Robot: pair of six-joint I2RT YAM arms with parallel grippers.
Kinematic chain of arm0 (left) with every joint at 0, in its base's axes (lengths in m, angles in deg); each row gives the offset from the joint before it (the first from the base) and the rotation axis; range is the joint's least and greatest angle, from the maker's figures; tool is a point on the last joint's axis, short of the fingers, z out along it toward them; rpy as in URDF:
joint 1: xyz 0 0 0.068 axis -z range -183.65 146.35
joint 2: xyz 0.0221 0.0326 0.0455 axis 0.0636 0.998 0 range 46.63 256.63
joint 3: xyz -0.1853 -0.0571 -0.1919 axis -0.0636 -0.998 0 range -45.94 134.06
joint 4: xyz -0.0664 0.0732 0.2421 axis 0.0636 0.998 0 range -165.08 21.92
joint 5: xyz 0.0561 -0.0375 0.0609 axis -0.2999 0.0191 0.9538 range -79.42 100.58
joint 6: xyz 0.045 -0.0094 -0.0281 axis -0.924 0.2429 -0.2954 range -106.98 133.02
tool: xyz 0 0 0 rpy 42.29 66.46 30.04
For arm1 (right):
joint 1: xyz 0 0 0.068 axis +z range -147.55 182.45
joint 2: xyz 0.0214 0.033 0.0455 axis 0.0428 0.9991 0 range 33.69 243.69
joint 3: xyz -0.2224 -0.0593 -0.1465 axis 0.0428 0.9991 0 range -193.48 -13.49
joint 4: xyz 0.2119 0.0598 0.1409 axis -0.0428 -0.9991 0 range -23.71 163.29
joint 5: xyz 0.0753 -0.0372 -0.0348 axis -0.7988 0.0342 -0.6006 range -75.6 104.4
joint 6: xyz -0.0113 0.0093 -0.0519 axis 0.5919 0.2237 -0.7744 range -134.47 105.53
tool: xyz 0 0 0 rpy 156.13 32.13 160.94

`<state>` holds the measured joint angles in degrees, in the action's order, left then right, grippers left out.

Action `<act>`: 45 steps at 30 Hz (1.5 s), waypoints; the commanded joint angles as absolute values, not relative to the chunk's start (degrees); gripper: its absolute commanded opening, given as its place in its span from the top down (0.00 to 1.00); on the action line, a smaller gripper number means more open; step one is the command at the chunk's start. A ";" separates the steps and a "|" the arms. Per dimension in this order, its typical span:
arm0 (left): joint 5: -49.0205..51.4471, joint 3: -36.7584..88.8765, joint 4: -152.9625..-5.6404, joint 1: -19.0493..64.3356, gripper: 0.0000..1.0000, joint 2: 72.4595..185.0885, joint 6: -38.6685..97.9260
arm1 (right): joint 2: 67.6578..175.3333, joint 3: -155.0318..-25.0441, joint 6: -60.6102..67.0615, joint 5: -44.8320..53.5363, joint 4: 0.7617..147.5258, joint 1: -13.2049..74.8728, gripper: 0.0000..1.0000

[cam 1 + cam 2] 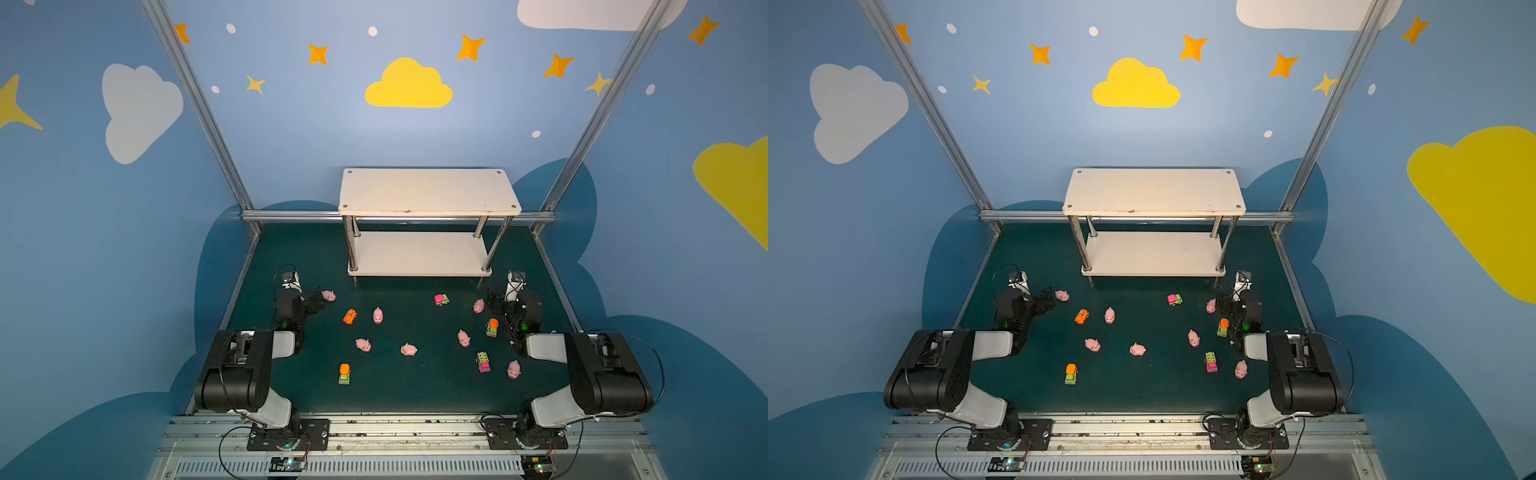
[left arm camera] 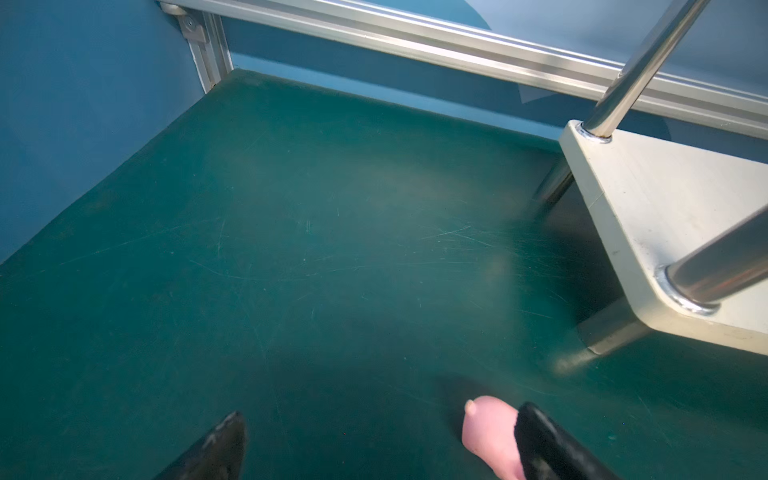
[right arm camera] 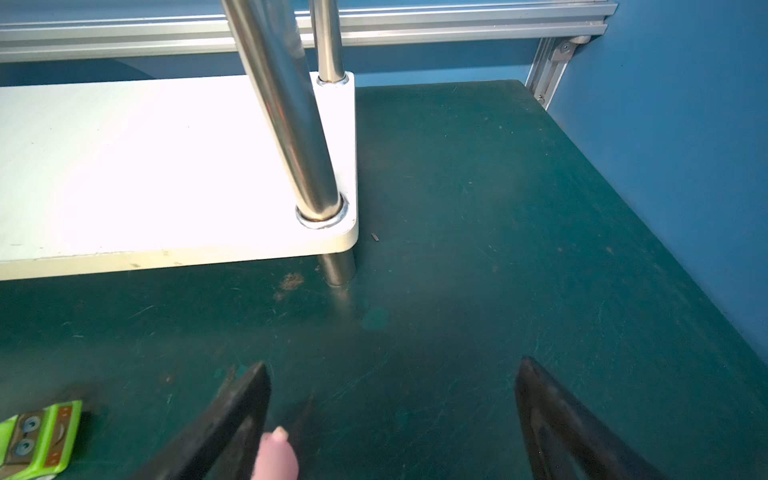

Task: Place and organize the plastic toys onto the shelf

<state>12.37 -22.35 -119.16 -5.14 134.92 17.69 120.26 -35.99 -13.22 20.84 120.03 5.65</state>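
The shelf [image 1: 428, 191] [image 1: 1152, 191] stands at the back of the green mat with both boards bare. Several pink pigs and small toy vehicles lie scattered on the mat in both top views. My left gripper [image 1: 319, 299] [image 2: 381, 413] is open low over the mat, with a pig [image 1: 328, 295] [image 2: 490, 432] just inside one finger [image 2: 540, 440]. My right gripper [image 1: 491, 302] [image 3: 393, 363] is open too, with another pig [image 1: 478, 306] [image 3: 276, 453] beside one finger [image 3: 245, 399]. Neither pig is gripped.
An orange car [image 1: 350, 316] and a pig [image 1: 377, 315] lie right of the left gripper. An orange-topped green truck [image 1: 492, 327] sits close to the right arm, and a green vehicle [image 3: 39, 436] shows in the right wrist view. The shelf's metal posts [image 3: 291, 124] [image 2: 723, 266] stand close ahead.
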 commanded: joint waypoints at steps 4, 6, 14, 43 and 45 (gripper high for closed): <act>11.90 -22.12 -118.85 -5.35 0.00 134.27 16.78 | 120.81 -35.90 -13.16 21.35 121.14 5.97 0.09; 11.90 -22.10 -118.82 -5.34 0.00 134.30 16.80 | 120.81 -35.90 -13.18 21.44 121.15 5.94 0.09; 11.87 -22.17 -118.77 -5.37 0.00 134.29 16.88 | 120.79 -35.90 -13.24 21.43 121.11 5.97 0.09; 10.58 -21.79 -118.32 -6.10 0.00 134.43 17.15 | 120.79 -35.90 -13.07 20.77 120.91 5.75 0.09; 10.58 -21.76 -118.28 -6.04 0.00 134.46 17.15 | 120.82 -35.94 -13.07 20.78 120.93 5.71 0.09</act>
<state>11.05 -22.35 -118.94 -5.86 134.92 17.71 120.26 -35.99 -13.22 20.80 120.01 5.65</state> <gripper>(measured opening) 0.997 0.906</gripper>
